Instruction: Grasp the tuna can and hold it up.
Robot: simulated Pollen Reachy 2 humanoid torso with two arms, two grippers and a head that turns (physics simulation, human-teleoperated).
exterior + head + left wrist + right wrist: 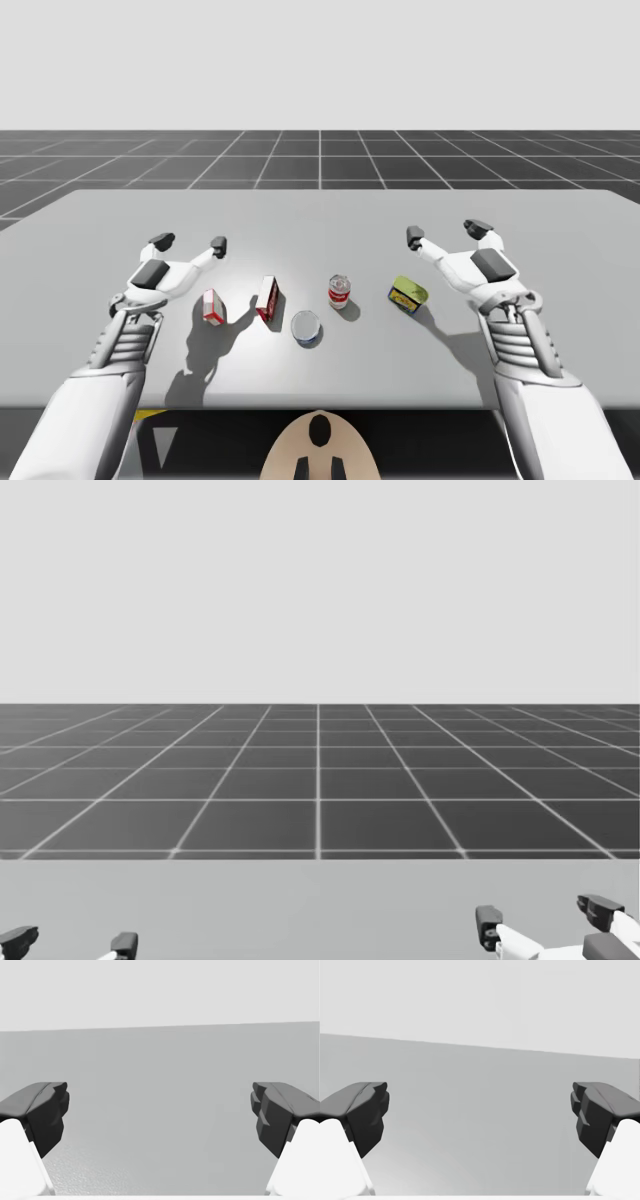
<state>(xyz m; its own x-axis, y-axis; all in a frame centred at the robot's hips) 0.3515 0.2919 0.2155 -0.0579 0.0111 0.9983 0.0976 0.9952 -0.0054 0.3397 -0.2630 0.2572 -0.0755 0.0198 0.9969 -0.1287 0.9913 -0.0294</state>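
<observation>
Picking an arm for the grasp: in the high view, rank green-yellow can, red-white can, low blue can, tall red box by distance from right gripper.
From the right gripper:
1. green-yellow can, right side
2. red-white can, centre
3. low blue can, front centre
4. tall red box, left of centre

The grey table [400,215] looks matt and faintly grainy; the low round blue can [307,328] shows a metallic top.

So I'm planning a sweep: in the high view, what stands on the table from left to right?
First the small red and white box, taller red box, low blue and white can, red and white can, green and yellow can.
</observation>
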